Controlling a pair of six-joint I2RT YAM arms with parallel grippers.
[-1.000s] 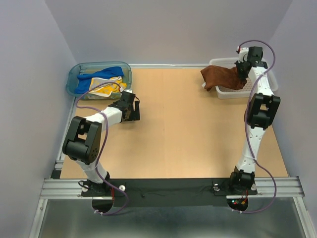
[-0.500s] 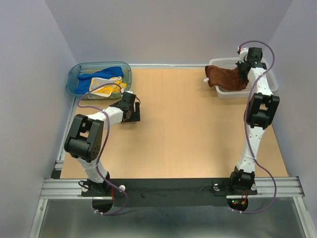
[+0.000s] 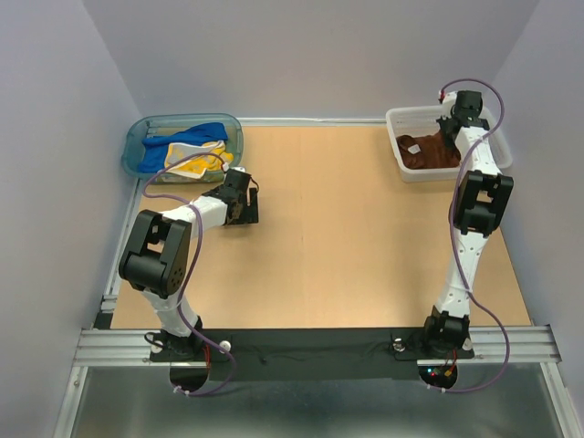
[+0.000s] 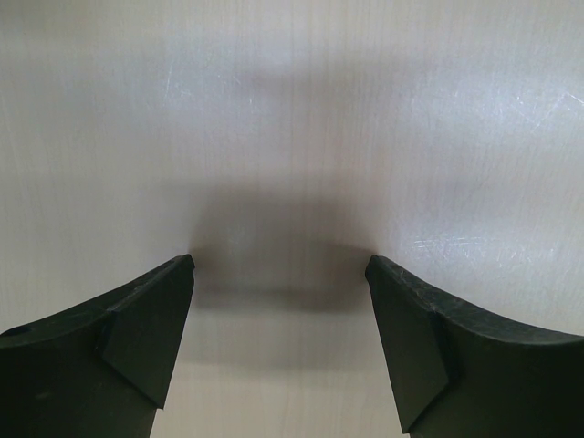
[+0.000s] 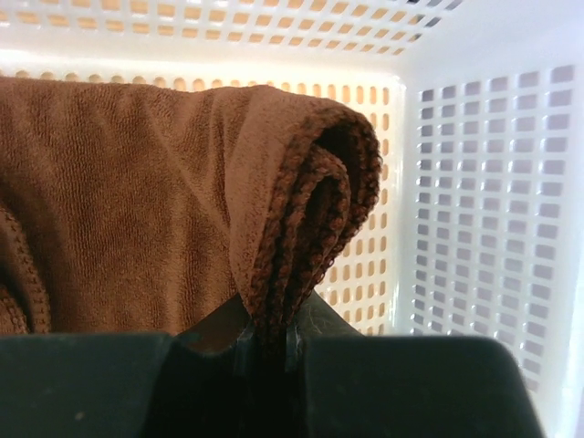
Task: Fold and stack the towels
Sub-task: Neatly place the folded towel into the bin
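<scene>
Bench (image 3: 338, 237): tan wood top, pale lilac walls (image 3: 310, 46) on three sides, metal rail (image 3: 310, 345) at near edge.
Tub (image 3: 137, 135): teal, see-through, far-left corner of bench.
Blue towel (image 3: 203, 133): crumpled in tub, far side, partly over the yellow one.
Yellow towel (image 3: 196, 164): also in tub, near side, bunched; pattern too small to read from top view.
Basket (image 3: 394, 121): white, perforated walls, far-right corner of bench.
Brown towel (image 3: 429, 153): inside basket, lying on its floor, all within the rim; small white patch on it, maybe a label.
Left arm (image 3: 169, 246): bent, reaching toward far left; purple cable (image 3: 155, 182) loops over it.
Left gripper (image 4: 279, 260): jaws wide apart, nothing between them, pointed down at bare bench just in front of tub; shadow under it, cannot tell if the tips touch the wood.
Right arm (image 3: 474, 201): stretched up the right side to the basket.
Right gripper (image 5: 271, 319): down in basket near its middle, jaws nearly together, pinching a folded-over edge of brown towel; several layers of hem stand up out of the jaws, rest of the cloth spreads left in wrist view.
Task state: towels unstacked, two in tub, one in basket, well apart.
</scene>
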